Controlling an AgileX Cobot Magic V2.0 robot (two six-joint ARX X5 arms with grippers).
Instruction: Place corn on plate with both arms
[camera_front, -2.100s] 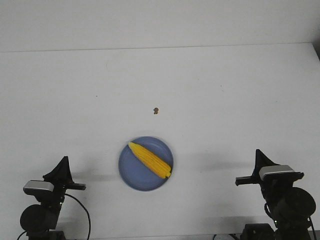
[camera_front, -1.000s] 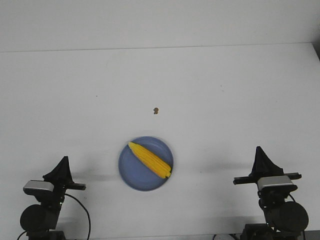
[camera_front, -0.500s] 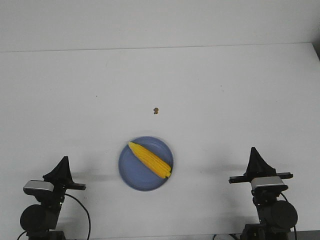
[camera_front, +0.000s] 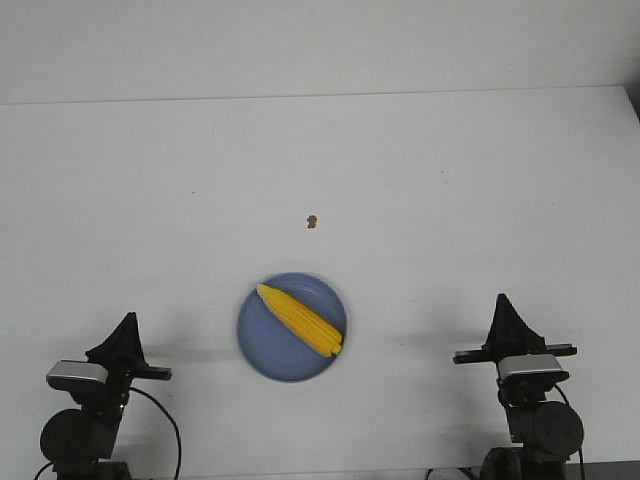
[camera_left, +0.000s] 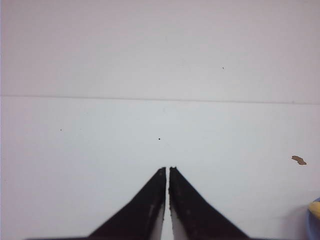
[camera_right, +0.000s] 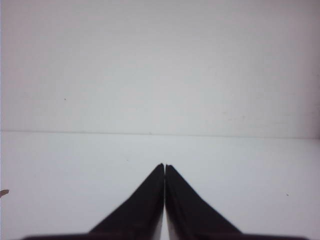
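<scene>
The yellow corn (camera_front: 301, 319) lies diagonally on the blue plate (camera_front: 262, 345) near the table's front middle, its pointed end toward the far left. My left gripper (camera_front: 128, 319) is shut and empty, near the front edge to the left of the plate. My right gripper (camera_front: 503, 300) is shut and empty, near the front edge to the right of the plate. In the left wrist view the jaws (camera_left: 167, 169) are closed, and a sliver of the plate (camera_left: 315, 222) and corn (camera_left: 316, 206) shows at the edge. In the right wrist view the jaws (camera_right: 164, 165) are closed over bare table.
A tiny brown speck (camera_front: 312, 221) lies on the white table beyond the plate; it also shows in the left wrist view (camera_left: 298, 160). The table's far edge meets a pale wall (camera_front: 320, 50).
My right arm has turned, lowered and shifted slightly left. The left arm, the corn and the plate have not moved.
</scene>
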